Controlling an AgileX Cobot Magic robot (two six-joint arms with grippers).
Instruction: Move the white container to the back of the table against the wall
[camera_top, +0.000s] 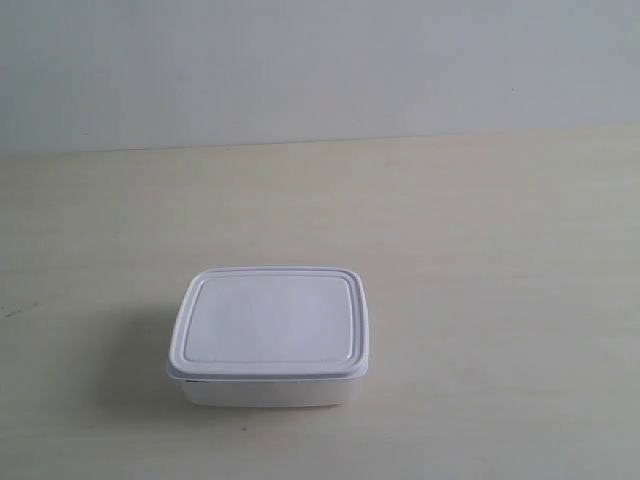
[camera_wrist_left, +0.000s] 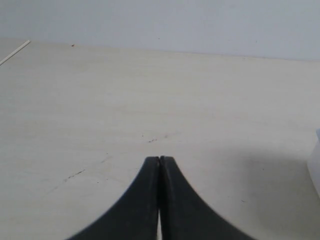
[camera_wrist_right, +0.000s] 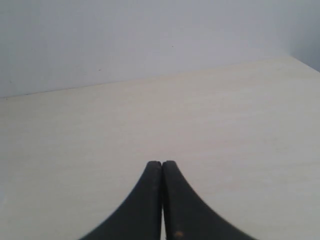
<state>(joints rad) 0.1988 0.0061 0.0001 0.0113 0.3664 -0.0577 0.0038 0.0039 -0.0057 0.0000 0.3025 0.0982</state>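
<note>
No readable text, label, brand, number or sign is showing in any of the three views.

Plain grey-white wall behind cream table

Soft, even, slightly cool light fills all three views, and colours look washed out with low contrast. The white container throws a faint, diffuse shadow on the counter toward the exterior view's left. The dark left hand and right hand blur close to the lens.
</note>
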